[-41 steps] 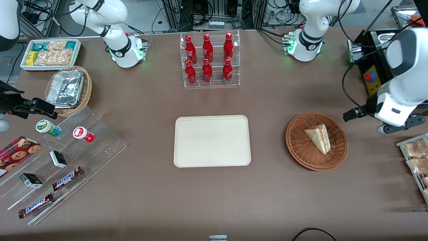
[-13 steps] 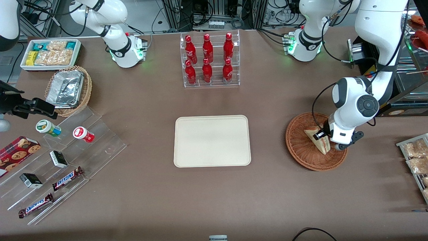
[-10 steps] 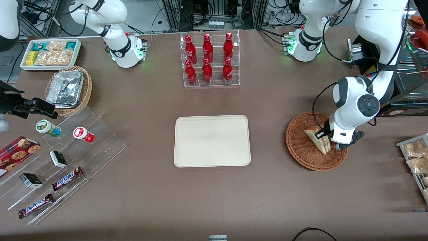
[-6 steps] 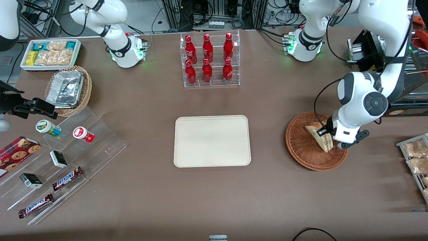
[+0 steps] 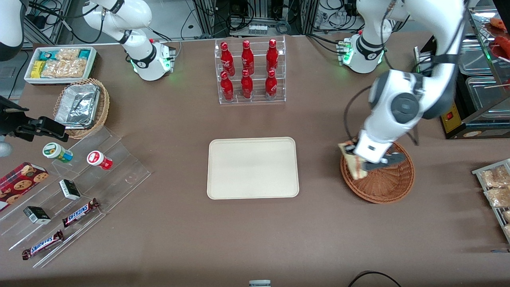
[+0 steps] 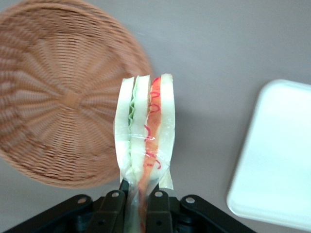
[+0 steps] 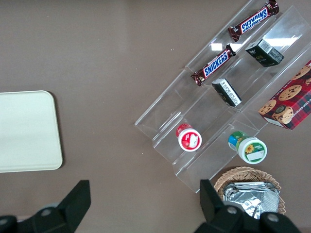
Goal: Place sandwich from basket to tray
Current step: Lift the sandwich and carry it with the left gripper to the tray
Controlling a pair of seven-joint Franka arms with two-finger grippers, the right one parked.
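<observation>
The wrapped sandwich (image 5: 352, 164) (image 6: 144, 141), a pale wedge with green and red filling, hangs in the air, pinched at one end by my left gripper (image 5: 360, 162) (image 6: 139, 201), which is shut on it. It is lifted above the rim of the dark-brown woven basket (image 5: 388, 183) (image 6: 58, 102) on the side nearest the tray. Nothing lies in the basket. The cream-beige tray (image 5: 252, 168) (image 6: 277, 165) (image 7: 26, 131) lies flat at the table's middle with nothing on it.
A clear rack of red bottles (image 5: 250, 71) stands farther from the front camera than the tray. Toward the parked arm's end are a foil-filled tan basket (image 5: 81, 107), a white snack bin (image 5: 60, 63) and an acrylic stand with snacks (image 5: 75, 191). Bagged snacks (image 5: 494, 187) lie toward the working arm's end.
The gripper closed on the sandwich in the basket, lifted it and carried it toward the tray, as far as the basket's rim. The basket now holds nothing.
</observation>
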